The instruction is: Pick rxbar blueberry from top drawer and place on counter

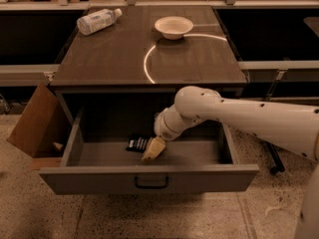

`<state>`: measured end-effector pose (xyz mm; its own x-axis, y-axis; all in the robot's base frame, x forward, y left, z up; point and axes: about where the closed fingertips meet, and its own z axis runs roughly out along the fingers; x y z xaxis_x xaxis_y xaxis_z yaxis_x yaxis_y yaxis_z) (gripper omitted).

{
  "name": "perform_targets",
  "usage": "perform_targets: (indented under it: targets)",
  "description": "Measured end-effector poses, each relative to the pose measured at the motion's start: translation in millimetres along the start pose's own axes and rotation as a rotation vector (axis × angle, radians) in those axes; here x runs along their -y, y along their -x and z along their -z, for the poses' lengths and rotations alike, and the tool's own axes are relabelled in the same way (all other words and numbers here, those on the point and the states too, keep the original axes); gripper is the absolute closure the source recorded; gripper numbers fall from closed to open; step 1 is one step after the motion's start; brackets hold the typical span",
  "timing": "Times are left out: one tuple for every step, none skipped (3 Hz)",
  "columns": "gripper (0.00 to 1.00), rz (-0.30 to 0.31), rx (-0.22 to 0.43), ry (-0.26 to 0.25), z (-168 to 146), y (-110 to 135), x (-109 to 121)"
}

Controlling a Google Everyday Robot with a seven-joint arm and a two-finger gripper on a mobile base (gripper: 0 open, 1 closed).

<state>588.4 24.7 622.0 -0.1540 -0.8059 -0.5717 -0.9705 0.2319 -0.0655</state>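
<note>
The top drawer (pixel 149 179) stands pulled open below the counter (pixel 109 54). The rxbar blueberry (pixel 135 143), a flat dark wrapper with white print, lies on the drawer floor left of centre. My gripper (pixel 152 150) reaches down into the drawer on the white arm, its pale fingers right at the bar's right end and partly covering it. The fingers are open and do not hold the bar; whether they touch it does not show.
A clear plastic water bottle (pixel 97 21) lies on its side at the counter's back left. A white bowl (pixel 173 27) sits at the counter's back centre. A brown cardboard box (pixel 36 124) stands on the floor left of the drawer.
</note>
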Motion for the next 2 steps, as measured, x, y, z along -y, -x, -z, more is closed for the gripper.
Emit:
perform_targets:
  targets:
    - [0.00,0.005,-0.001,0.000,-16.9,-2.5,-2.9]
    - [0.00,-0.001,-0.001,0.009,-26.6,-5.3,-3.7]
